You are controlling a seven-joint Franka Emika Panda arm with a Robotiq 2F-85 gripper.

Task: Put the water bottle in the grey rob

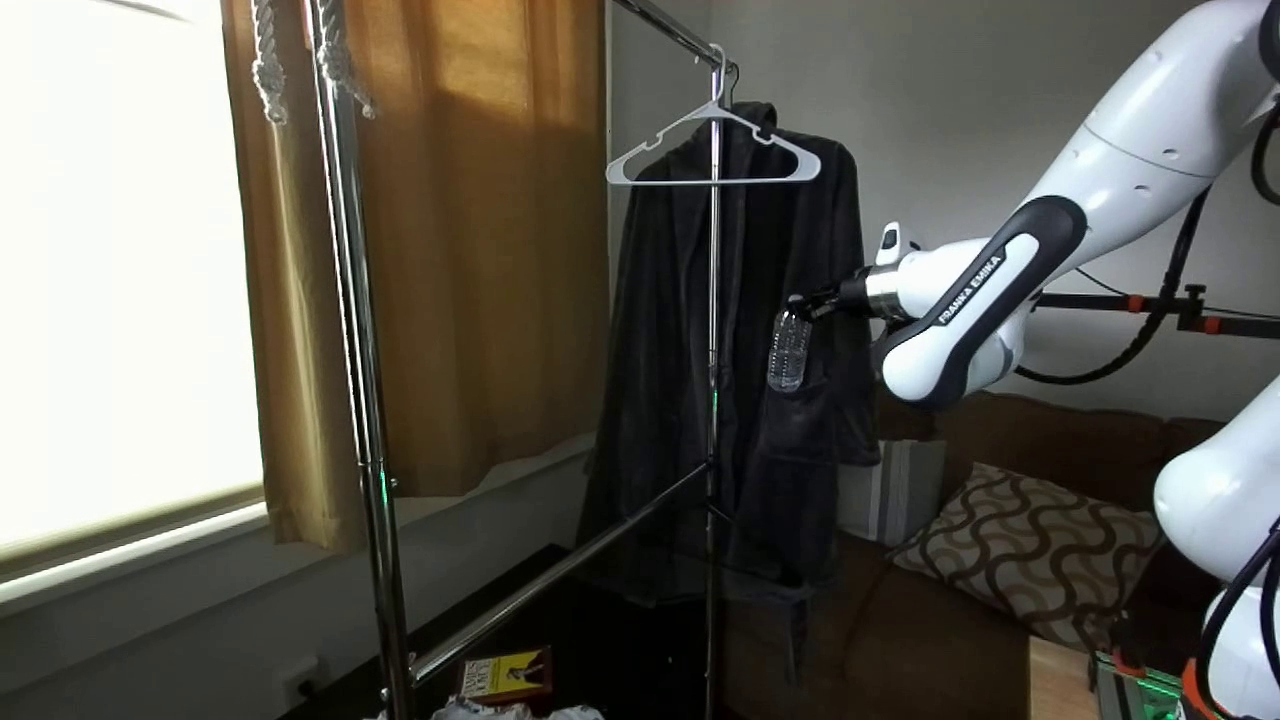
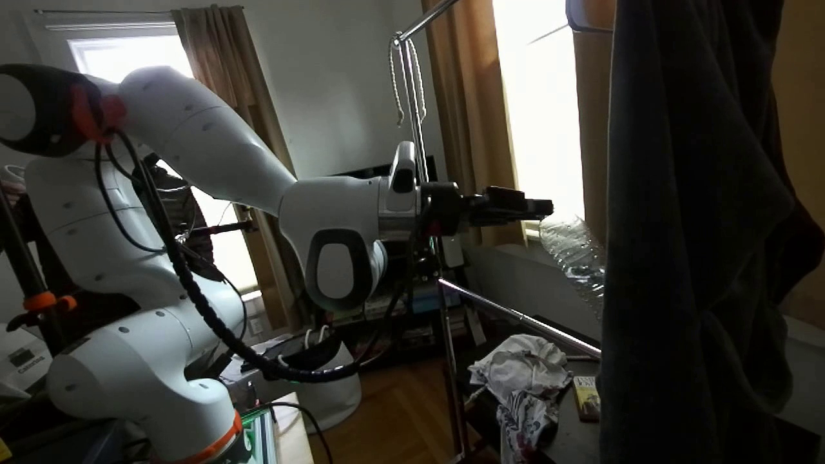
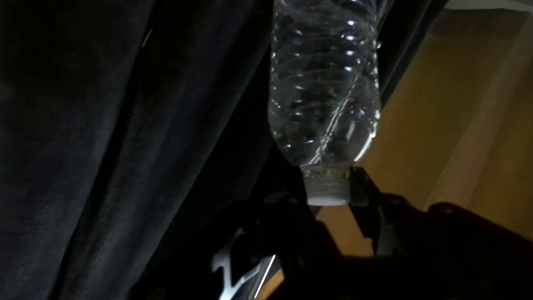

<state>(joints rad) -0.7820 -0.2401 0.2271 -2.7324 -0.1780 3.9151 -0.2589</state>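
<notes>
The water bottle (image 1: 788, 352) is clear plastic with a pale cap. It hangs cap up, slightly tilted, from my gripper (image 1: 806, 305). In the wrist view, the fingers (image 3: 327, 187) are shut on the cap and neck of the bottle (image 3: 325, 83). The dark grey robe (image 1: 660, 350) hangs from the metal rack. In an exterior view, the bottle's base is level with what looks like a pocket edge (image 1: 805, 390) on the robe. In an exterior view, the robe (image 2: 696, 225) hides the base of the bottle (image 2: 570, 251). I cannot tell whether the base touches the robe.
A white hanger (image 1: 715, 183) hangs on the rack by the robe. The rack's chrome post (image 1: 715, 290) stands in front of the robe, left of the bottle. A tan curtain (image 1: 490, 250) covers the window side. A couch with a patterned pillow (image 1: 1030, 545) is behind.
</notes>
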